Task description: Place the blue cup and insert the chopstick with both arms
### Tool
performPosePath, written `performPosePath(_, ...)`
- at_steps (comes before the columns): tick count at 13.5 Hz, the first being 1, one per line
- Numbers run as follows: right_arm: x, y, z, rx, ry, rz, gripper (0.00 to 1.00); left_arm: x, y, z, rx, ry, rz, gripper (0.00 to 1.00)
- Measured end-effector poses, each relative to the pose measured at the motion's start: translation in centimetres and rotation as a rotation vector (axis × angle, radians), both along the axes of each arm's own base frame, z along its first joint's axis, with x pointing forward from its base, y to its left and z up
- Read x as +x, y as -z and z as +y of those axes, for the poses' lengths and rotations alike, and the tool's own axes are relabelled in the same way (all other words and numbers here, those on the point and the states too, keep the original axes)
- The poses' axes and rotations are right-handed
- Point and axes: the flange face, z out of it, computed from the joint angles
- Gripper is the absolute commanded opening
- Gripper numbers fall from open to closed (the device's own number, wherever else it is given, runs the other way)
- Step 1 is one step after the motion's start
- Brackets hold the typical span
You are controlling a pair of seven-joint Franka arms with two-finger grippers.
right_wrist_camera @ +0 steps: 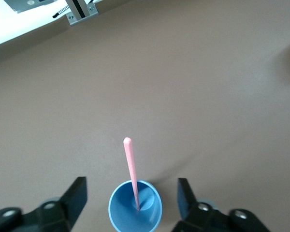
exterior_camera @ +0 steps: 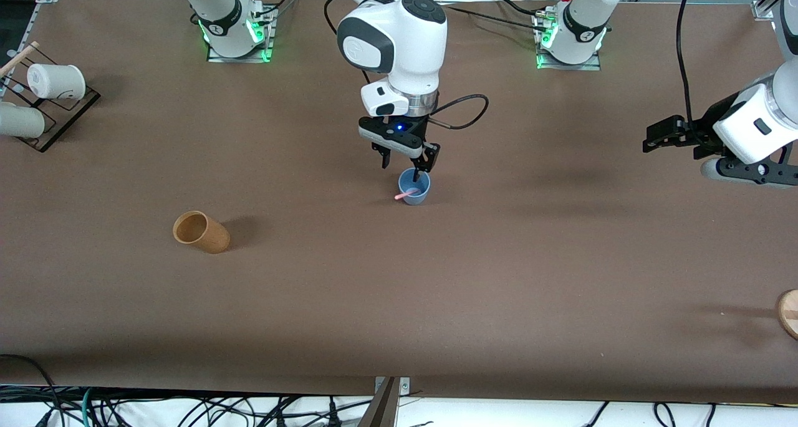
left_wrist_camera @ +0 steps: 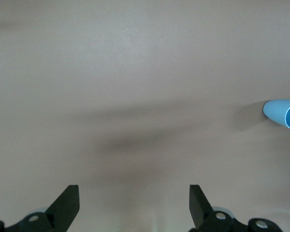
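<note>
Chopstick (exterior_camera: pixel 406 194) leans in blue cup (exterior_camera: pixel 414 187) under wide-open, empty right hand (exterior_camera: pixel 406 159); left hand (exterior_camera: pixel 664 134) waits open.

A blue cup (exterior_camera: pixel 414 187) stands upright near the middle of the brown bench (exterior_camera: pixel 436 290), a pink chopstick (exterior_camera: pixel 406 194) leaning inside it with its tip over the rim. The right arm's tool (exterior_camera: pixel 406 161) hangs just above the cup, fingers spread apart. The left arm's tool (exterior_camera: pixel 664 134) waits in the air over the left arm's end of the bench. A tan-brown cup (exterior_camera: pixel 201 232) stands upright toward the right arm's end, nearer the camera. Two white cups (exterior_camera: pixel 56 81) rest on a dark rack (exterior_camera: pixel 59 118) at that end's edge.
</note>
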Motion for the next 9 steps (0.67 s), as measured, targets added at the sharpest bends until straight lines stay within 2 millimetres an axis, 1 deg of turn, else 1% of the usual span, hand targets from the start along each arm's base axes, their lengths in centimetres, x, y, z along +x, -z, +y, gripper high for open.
performPosePath(1,0.2,-0.9,-0.1,-0.002,-0.015,-0.007,1.0,0.0,0.0,0.0,0.0,-0.001,0.0,1.0)
performPosePath(2,0.4,-2.2,-0.6,-0.019,-0.033,-0.013,1.0,0.0,0.0,0.1,0.0,-0.001,0.0,1.0)
performPosePath(3,0.7,-3.8,-1.4,-0.048,-0.052,-0.012,1.0,0.0,0.0,0.1,0.0,-0.002,0.0,1.0)
performPosePath(5,1.5,-7.0,-3.9,-0.074,-0.077,0.033,1.0,0.0,0.0,0.2,0.0,-0.003,-0.001,1.0)
performPosePath(6,2.4,-8.4,-5.6,-0.055,-0.093,0.08,1.0,0.0,0.0,0.2,0.0,-0.004,-0.001,1.0)
performPosePath(7,3.6,-9.7,-7.6,-0.031,-0.111,0.122,1.0,0.0,0.0,0.2,0.0,-0.004,-0.001,1.0)
performPosePath(8,5.2,-10.8,-10.1,-0.023,-0.131,0.156,1.0,0.0,0.0,0.2,0.0,-0.004,-0.001,1.0)
performPosePath(9,6.7,-11.4,-12.9,-0.04,-0.154,0.194,1.0,0.0,0.0,0.2,0.0,-0.004,-0.001,1.0)
